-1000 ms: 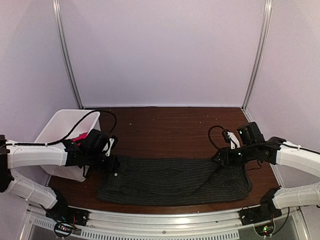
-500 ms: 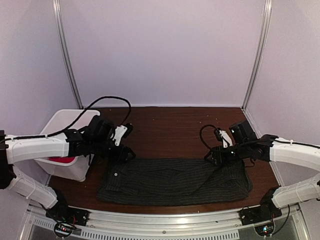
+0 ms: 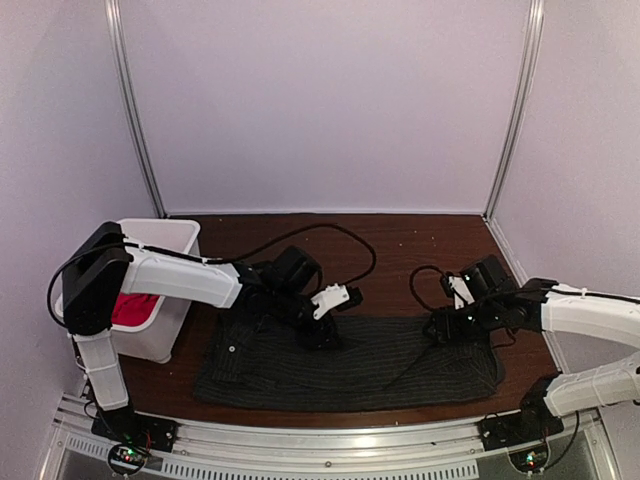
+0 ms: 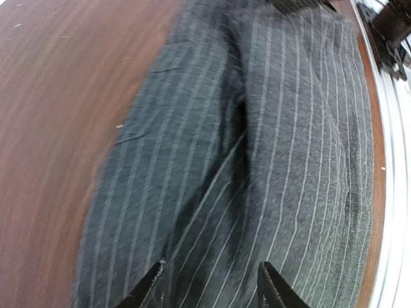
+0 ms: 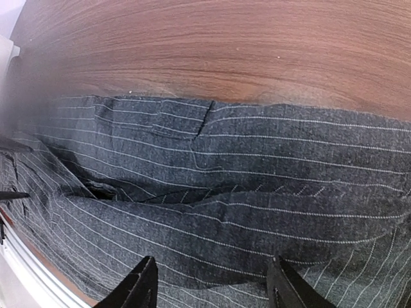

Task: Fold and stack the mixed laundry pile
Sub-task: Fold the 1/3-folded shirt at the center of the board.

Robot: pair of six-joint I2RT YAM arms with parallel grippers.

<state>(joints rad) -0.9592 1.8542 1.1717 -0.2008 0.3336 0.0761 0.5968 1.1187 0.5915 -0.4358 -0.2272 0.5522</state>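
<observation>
The dark pinstriped shirt (image 3: 380, 365) lies flat as a long folded band across the front of the table. The red T-shirt (image 3: 128, 308) sits inside the white bin at the left. My left gripper (image 3: 325, 330) reaches over the middle of the shirt's far edge. In the left wrist view this gripper (image 4: 212, 285) stands open just above the striped cloth (image 4: 289, 128), nothing between its fingers. My right gripper (image 3: 438, 328) hovers over the shirt's right part. In the right wrist view it (image 5: 212, 282) is open too, with creased cloth (image 5: 257, 167) below it.
The white bin (image 3: 165, 235) stands at the table's left edge. Brown tabletop (image 3: 380, 250) shows behind the shirt up to the back wall. Metal posts rise at both back corners. A rail runs along the near edge, by the arm bases.
My left gripper opened at the shirt's left end, then swung right to the shirt's middle. The red T-shirt in the bin stayed in view. My right gripper barely shifted.
</observation>
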